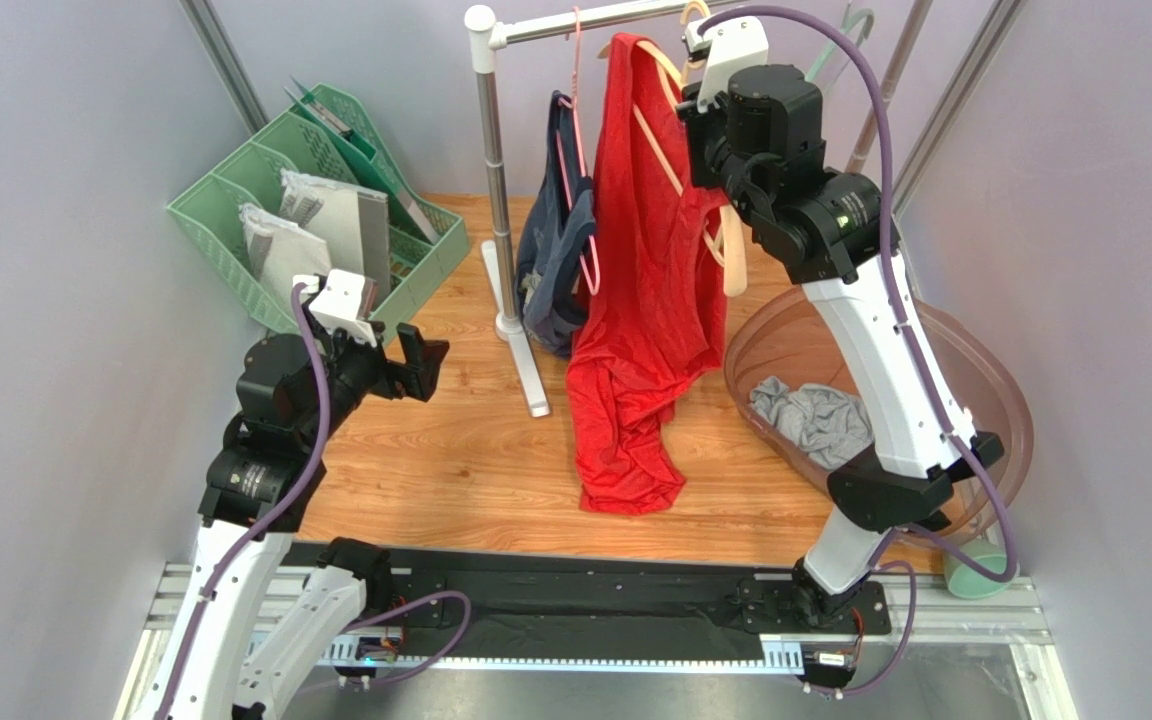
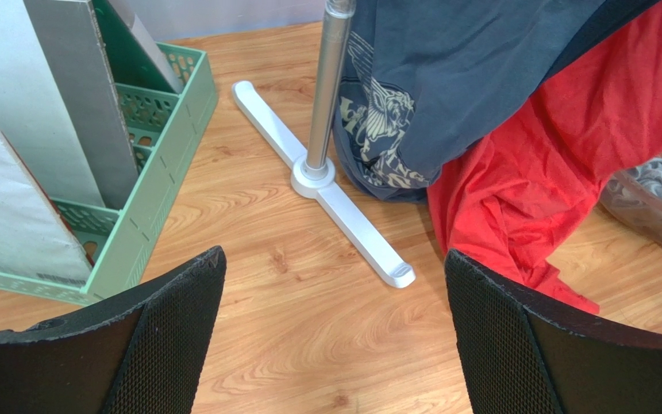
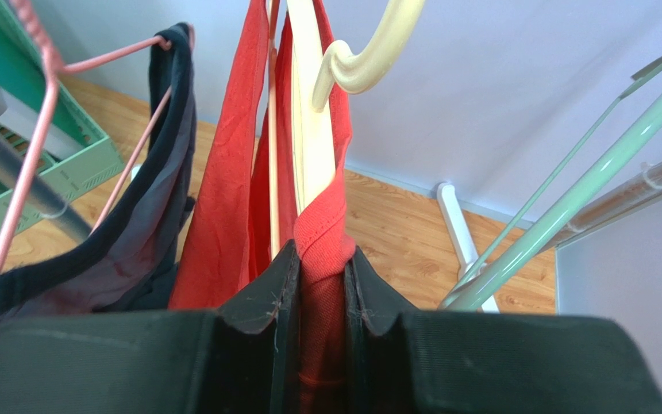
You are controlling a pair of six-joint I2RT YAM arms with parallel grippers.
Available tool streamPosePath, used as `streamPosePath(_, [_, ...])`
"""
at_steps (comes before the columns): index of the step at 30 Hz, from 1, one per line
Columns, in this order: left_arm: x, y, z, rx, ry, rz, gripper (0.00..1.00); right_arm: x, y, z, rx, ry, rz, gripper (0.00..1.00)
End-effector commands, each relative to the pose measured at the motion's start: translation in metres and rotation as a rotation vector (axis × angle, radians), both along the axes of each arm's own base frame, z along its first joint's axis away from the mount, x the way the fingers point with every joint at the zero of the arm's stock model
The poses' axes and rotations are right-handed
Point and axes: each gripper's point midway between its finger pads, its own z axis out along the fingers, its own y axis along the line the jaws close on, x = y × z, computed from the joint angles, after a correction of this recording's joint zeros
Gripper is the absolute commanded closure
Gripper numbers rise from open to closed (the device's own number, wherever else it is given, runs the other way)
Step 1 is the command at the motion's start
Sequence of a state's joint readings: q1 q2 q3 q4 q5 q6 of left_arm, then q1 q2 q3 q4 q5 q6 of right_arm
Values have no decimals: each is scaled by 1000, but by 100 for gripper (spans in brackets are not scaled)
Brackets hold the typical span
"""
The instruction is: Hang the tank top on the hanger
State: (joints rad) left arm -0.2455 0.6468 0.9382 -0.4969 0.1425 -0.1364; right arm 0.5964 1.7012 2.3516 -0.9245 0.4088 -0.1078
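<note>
The red tank top [image 1: 642, 285] hangs from the cream hanger [image 1: 732, 255] at the rail and trails onto the wood floor. In the right wrist view the cream hanger [image 3: 308, 112] runs up between the red straps [image 3: 222, 172]. My right gripper [image 3: 321, 267] is shut on a red strap of the tank top, high by the rail [image 1: 717, 120]. My left gripper [image 2: 334, 328] is open and empty, well above the floor, left of the rack base; it also shows in the top view [image 1: 394, 360].
A navy top [image 1: 552, 255] hangs on a thin pink hanger [image 1: 585, 165] beside the tank top. The silver rack post [image 1: 495, 180] and white foot [image 2: 343, 207] stand mid-floor. A green file tray [image 1: 312, 210] is at the left. A brown basket [image 1: 988, 375] holds a grey cloth [image 1: 815, 420]. A mint hanger [image 3: 567, 198] hangs right.
</note>
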Motion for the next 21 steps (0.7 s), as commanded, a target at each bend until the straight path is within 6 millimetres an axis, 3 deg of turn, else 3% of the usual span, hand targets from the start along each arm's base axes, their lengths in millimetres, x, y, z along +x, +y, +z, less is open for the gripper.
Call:
streamPosePath(1, [1,-4,8,-28,-30,-18,1,8,-11,57,61,-177,-28,100])
streamPosePath(21, [2,-6,6,-51,-17,-37,1,29,0,68,33,-246,-16,100])
